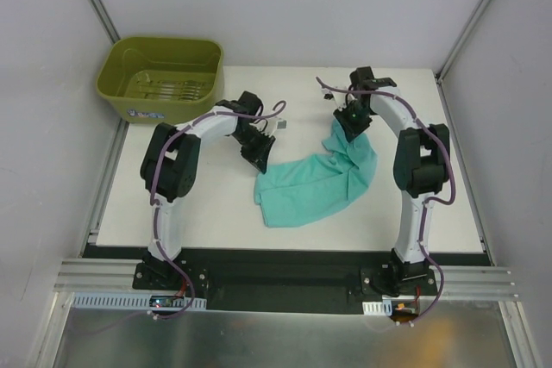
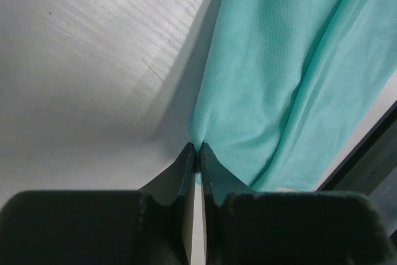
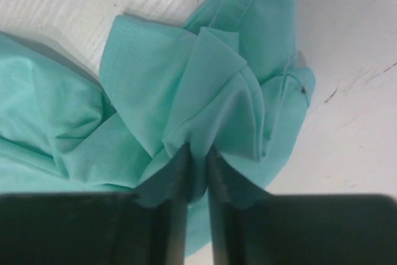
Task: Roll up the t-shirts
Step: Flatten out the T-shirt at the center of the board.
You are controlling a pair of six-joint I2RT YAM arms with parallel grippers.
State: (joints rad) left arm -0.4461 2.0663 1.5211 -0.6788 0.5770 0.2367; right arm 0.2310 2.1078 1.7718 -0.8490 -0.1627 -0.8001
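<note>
The teal-green t-shirt (image 1: 315, 180) lies crumpled across the middle of the white table, stretched between both grippers. My left gripper (image 1: 258, 158) is shut on the shirt's left edge; in the left wrist view the jaws (image 2: 198, 148) pinch a thin point of fabric (image 2: 267, 79) just above the table. My right gripper (image 1: 351, 126) is shut on the shirt's upper right end; in the right wrist view the jaws (image 3: 197, 151) clamp a bunched fold of fabric (image 3: 186, 85).
An olive-green plastic tub (image 1: 160, 77) stands at the table's far left corner, behind the left arm. The table's near edge (image 1: 285, 252) meets a black base rail. Grey walls close in both sides.
</note>
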